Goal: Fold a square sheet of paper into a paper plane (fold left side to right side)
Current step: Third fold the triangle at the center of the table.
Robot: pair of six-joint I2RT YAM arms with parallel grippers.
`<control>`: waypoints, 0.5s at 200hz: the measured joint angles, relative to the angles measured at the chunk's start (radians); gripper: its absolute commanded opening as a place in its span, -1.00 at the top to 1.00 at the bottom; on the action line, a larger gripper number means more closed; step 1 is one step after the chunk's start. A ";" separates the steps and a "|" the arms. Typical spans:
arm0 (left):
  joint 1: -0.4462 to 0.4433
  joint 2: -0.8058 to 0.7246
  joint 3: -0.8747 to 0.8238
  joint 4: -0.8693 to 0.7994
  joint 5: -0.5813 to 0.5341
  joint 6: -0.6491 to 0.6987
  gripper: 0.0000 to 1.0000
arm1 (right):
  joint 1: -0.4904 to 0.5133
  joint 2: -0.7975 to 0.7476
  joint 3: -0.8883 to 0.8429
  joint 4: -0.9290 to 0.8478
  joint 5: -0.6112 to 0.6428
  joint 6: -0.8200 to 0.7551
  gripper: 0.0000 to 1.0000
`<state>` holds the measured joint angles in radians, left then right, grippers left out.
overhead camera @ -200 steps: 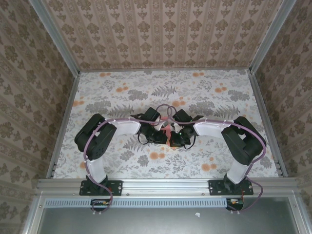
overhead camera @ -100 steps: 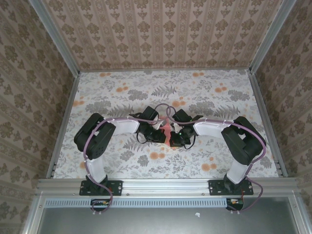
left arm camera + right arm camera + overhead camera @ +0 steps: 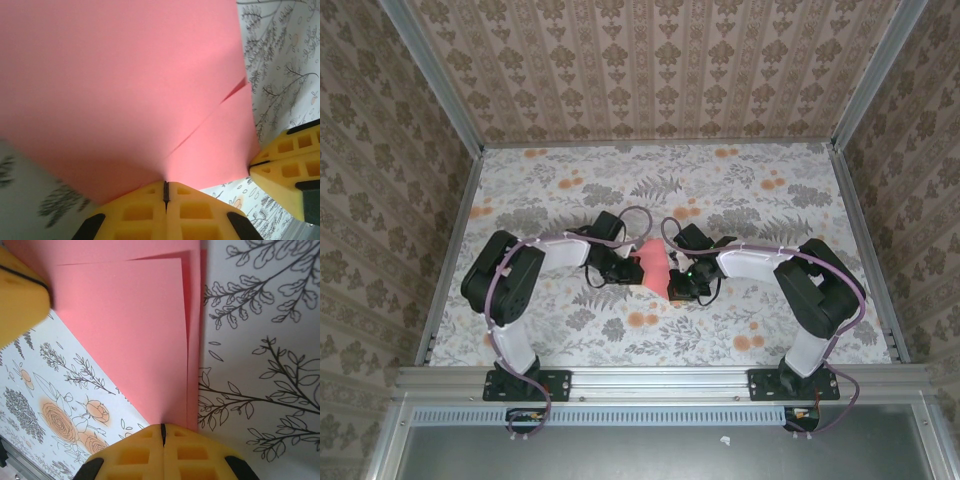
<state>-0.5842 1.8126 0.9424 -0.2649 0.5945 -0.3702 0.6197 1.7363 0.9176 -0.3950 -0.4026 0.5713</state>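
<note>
The folded salmon-pink paper [image 3: 653, 262] spanned the gap between the left gripper [image 3: 166, 186] and right gripper [image 3: 162, 428], the left pressing and sliding along it, the right clamped on one of its edges.

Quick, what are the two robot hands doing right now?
Left gripper: shut, pressing and sliding along the thin salmon-pink folded sheet of paper.
Right gripper: shut, pinching that paper's edge.
</note>
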 measured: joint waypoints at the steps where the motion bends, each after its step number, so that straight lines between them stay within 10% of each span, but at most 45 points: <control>1: 0.002 0.000 0.000 -0.001 0.000 0.000 1.00 | 0.000 0.000 0.000 0.000 0.000 0.000 1.00; 57: 0.090 -0.005 0.011 -0.046 -0.007 0.040 0.92 | 0.000 -0.002 -0.004 0.019 -0.006 0.002 1.00; 100: 0.124 -0.113 -0.007 -0.065 -0.079 0.033 0.53 | -0.002 -0.064 -0.030 0.065 -0.013 -0.003 0.30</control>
<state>-0.4606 1.6997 0.9356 -0.3302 0.5152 -0.3374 0.6178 1.6726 0.8879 -0.3302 -0.4160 0.5678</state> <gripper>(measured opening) 0.169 0.262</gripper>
